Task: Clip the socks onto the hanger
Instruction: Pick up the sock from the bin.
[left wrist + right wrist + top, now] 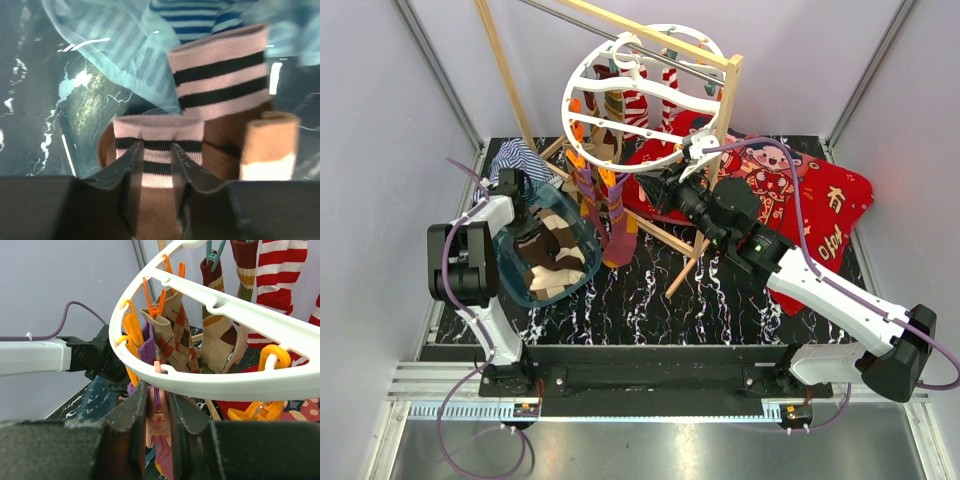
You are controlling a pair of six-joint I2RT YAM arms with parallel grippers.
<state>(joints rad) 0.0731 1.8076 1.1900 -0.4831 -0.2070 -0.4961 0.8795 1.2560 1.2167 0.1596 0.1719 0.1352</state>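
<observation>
The step in hand is judged to be the picking of another sock from the blue basket (520, 285), which is set on the desk (720, 300) below and to the left of the hanger (235, 385) in the top view. The left claw (156, 152) is seen down inside that basket, its jaws standing narrowly apart with the cuff of a striped sock (157, 132) between them. The jaws are still closing over the fabric, so the sock is not yet gripped. To do this well, only this one cuff should be pinched, well clear of the brown sock (267, 145) lying just beside it and of the basket's thin wall. The cuff should then be lifted straight up so that a free edge is left to be offered to a clip. The right claw (159, 405) is closed just under the hanger's near rim on a peach clip (159, 427) that hangs from it. That clip is best held steady and squeezed open only once the cuff is brought up to it. Several socks, an argyle sock (175, 335) among them, are already hung from the hanger's far side.
</observation>
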